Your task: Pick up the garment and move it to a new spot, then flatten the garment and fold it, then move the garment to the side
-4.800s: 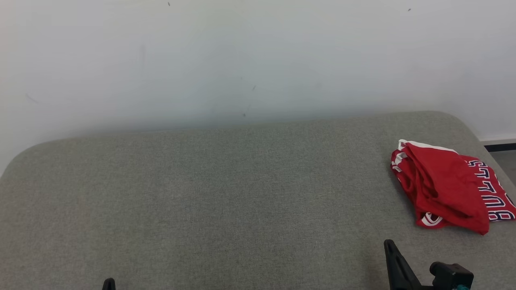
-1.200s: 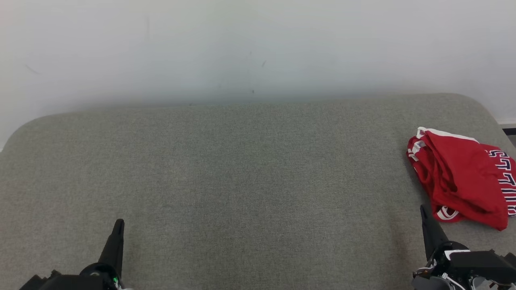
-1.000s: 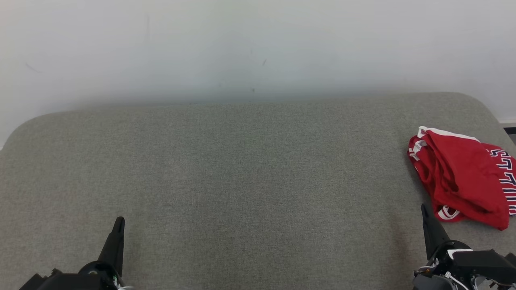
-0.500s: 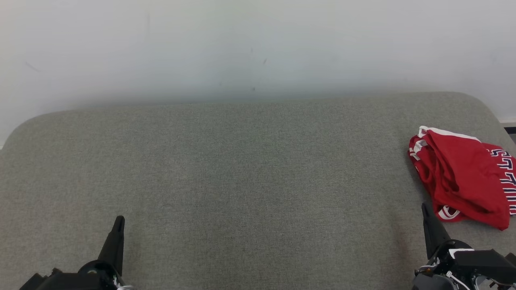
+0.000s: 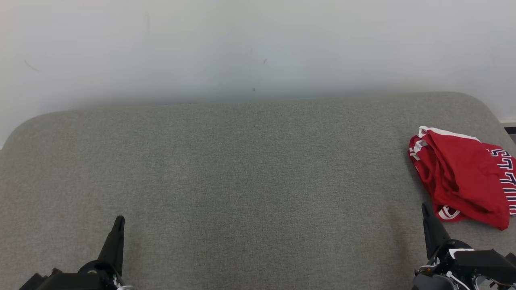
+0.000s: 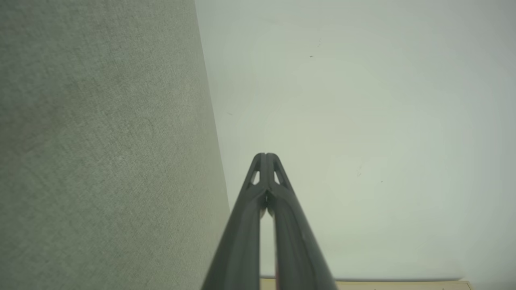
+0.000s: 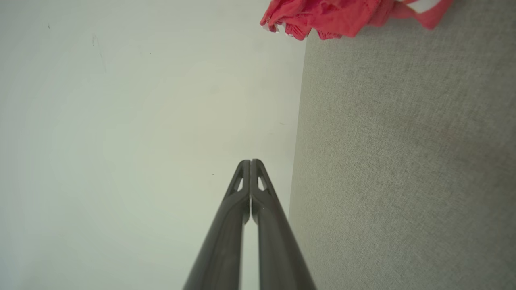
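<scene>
The red garment [image 5: 459, 177] lies bunched on the grey fabric table [image 5: 242, 169], with white trim and dark lettering showing. The right pincer [image 5: 424, 208], fingers pressed together and empty, points up just beside the garment's near corner. The left pincer [image 5: 118, 222], likewise pressed together and empty, sits well apart from the garment, far to its left.

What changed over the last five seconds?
The head camera shifted, so the whole scene slid up and right. Both arms came further up the head view: left tool and right tool, shut, holding nothing. Over the last second, nothing moved. The red garment lies crumpled at the grey cushion's right end, untouched.
</scene>
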